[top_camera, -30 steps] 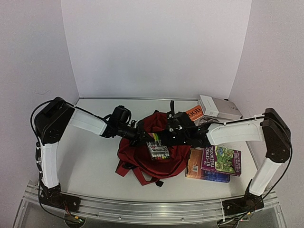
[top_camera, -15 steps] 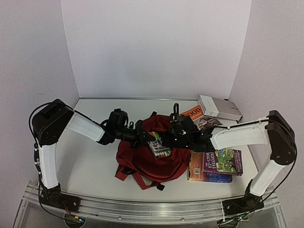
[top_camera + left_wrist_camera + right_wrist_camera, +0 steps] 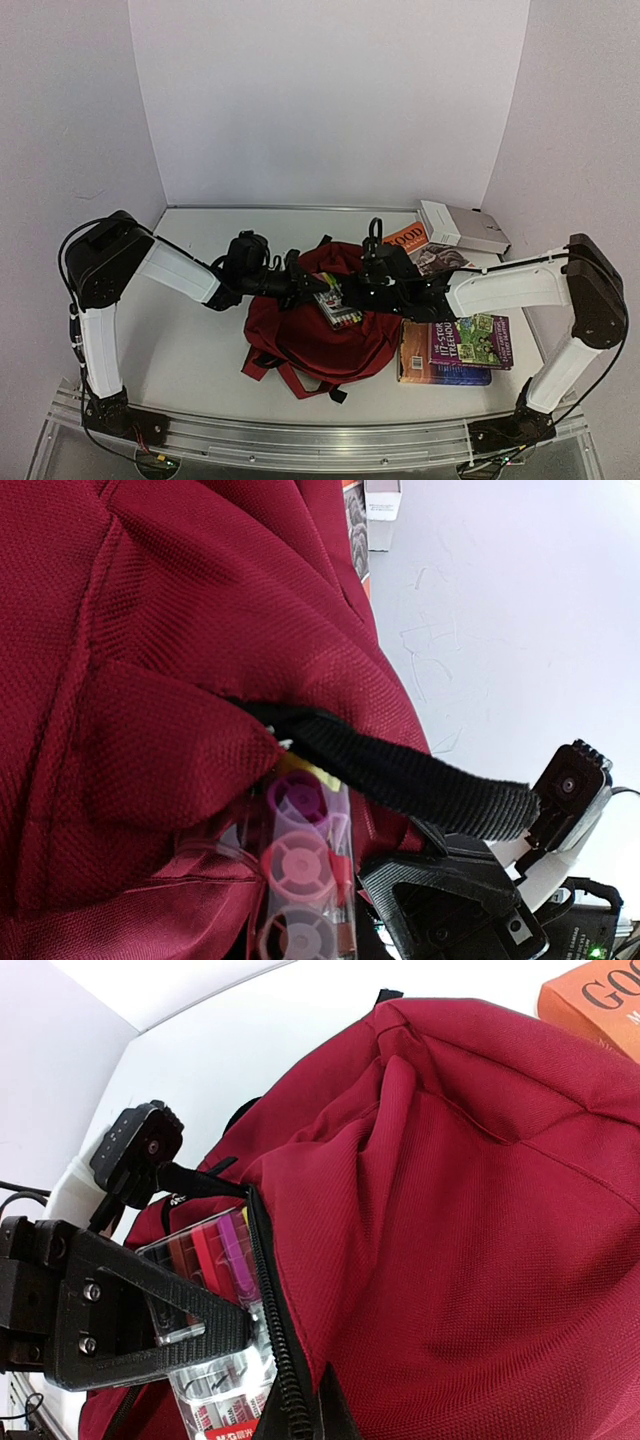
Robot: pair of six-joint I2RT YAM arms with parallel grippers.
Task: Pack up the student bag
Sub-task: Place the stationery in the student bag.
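The student bag (image 3: 320,330), dark red with black straps, lies in the middle of the table with its zipped opening held apart. My left gripper (image 3: 303,285) is at the opening, shut on a clear marker pack. My right gripper (image 3: 353,297) is shut on the bag's zipped edge and holds it open. In the right wrist view the pack (image 3: 205,1260) sits beside the black zipper (image 3: 270,1310), partly under the red flap (image 3: 440,1240). The left wrist view shows the markers' round cap ends (image 3: 300,865).
An orange book (image 3: 408,237) and a white box (image 3: 462,226) lie at the back right, with a dark-covered book (image 3: 440,257) in front of them. Two colourful books (image 3: 455,345) are stacked just right of the bag, under my right forearm.
My left gripper has carried the marker pack a little up. My right gripper has stayed almost still at the bag's edge.
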